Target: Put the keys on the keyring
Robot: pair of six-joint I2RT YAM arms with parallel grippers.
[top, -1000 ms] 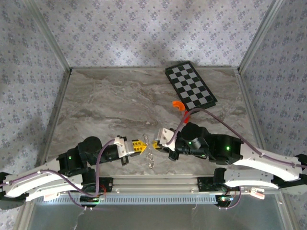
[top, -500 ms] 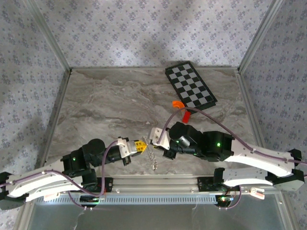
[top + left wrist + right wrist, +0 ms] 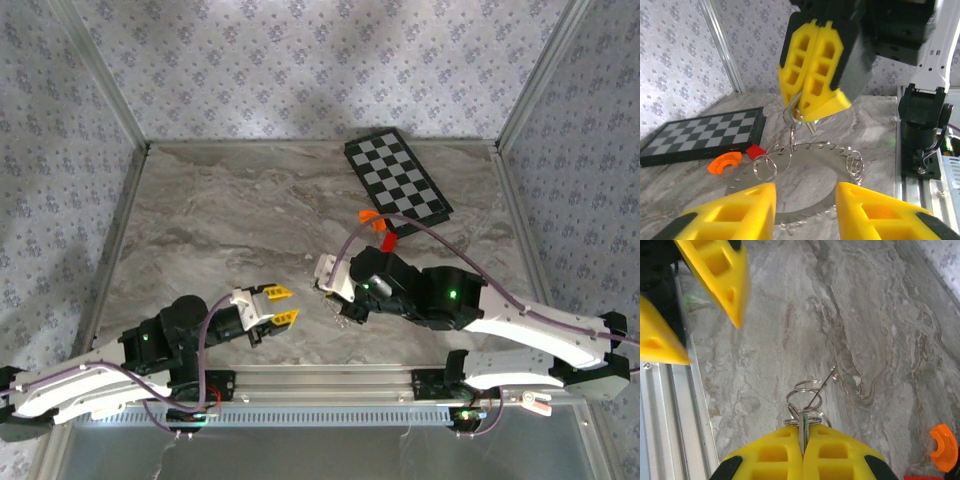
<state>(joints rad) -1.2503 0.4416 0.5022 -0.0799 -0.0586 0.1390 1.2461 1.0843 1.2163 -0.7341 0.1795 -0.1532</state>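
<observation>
The left gripper (image 3: 288, 305) has opened and drawn back to the near left, away from the right gripper (image 3: 325, 282), which it met tip to tip a second ago. The keyring (image 3: 807, 399) is a cluster of thin, silvery wire loops. It hangs from the right gripper's closed pads (image 3: 775, 450), above the near centre of the marble table (image 3: 230, 215). The right gripper's jaws are fully closed on the top loop.

The keys (image 3: 804, 421) show as a thin greenish edge clamped between the same pads; their shape cannot be made out. In the left wrist view the loops (image 3: 790, 137) dangle below the right gripper (image 3: 800, 111), and their lower ends blur into pale glints. The left gripper (image 3: 805, 202) holds nothing, with its jaws parted. Far right lie an orange curved piece (image 3: 725, 162), a red block (image 3: 756, 151) and a checkered board (image 3: 700, 135).
</observation>
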